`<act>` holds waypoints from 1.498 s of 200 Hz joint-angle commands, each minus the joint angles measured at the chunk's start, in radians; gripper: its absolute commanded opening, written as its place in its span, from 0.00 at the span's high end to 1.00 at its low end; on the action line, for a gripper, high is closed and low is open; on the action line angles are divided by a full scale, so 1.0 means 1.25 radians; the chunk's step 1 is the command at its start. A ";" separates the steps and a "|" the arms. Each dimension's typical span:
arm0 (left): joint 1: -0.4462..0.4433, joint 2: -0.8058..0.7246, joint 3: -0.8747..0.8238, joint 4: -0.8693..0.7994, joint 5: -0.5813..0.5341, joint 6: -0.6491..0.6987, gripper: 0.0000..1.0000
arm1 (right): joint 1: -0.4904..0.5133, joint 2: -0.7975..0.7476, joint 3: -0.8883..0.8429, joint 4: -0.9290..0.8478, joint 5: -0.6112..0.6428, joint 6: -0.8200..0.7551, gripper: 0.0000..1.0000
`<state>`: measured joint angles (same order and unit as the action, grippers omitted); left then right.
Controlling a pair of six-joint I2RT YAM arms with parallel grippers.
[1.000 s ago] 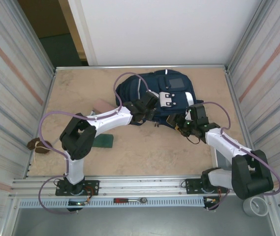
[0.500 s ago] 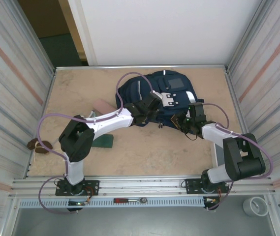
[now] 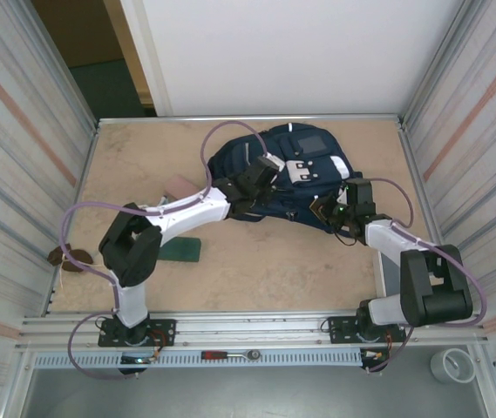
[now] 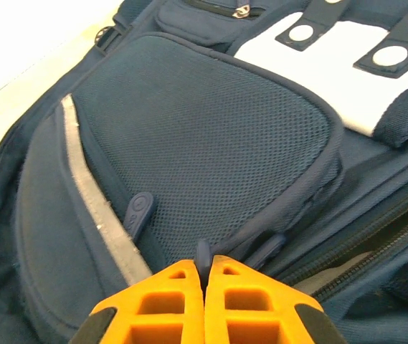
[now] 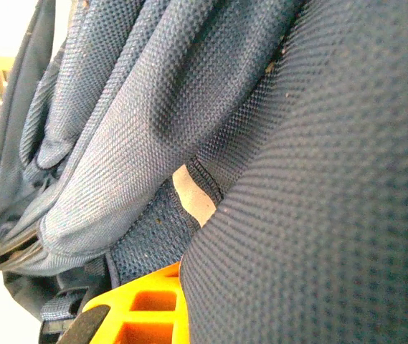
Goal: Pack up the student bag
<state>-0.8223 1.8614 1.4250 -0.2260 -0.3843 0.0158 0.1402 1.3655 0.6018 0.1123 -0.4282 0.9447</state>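
While the student bag (image 3: 230,161) is lying on the table (image 3: 143,174) in the upper middle of the top frame, it is being gripped from both sides. The left gripper (image 4: 205,269) is being squeezed fully shut on a small dark tab (image 4: 202,251) beside the mesh pocket (image 4: 204,136). The right gripper (image 3: 324,209), at the bag's right edge, is being squeezed shut too, and blue cloth seems to be pinched in it. The bag is being judged soft and floppy, so it is likely to sag. Tabs, straps and thick seams are being seen as the best places to hold it.
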 commanded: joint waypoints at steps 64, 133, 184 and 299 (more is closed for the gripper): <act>0.149 -0.040 -0.029 0.021 -0.057 0.007 1.00 | -0.044 -0.069 -0.014 0.002 -0.051 -0.097 1.00; 0.151 -0.059 -0.053 0.073 0.112 -0.013 1.00 | -0.022 -0.012 0.040 -0.062 -0.096 -0.178 1.00; 0.129 -0.097 -0.050 0.083 0.168 -0.013 1.00 | 0.026 0.059 0.155 -0.313 0.011 -0.341 0.63; 0.124 -0.146 -0.064 0.088 0.225 -0.009 1.00 | 0.166 -0.083 0.262 -0.268 0.066 -0.547 0.47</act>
<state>-0.6670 1.7275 1.3457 -0.1612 -0.1192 0.0040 0.3431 1.2263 0.8883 -0.2993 -0.3344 0.2981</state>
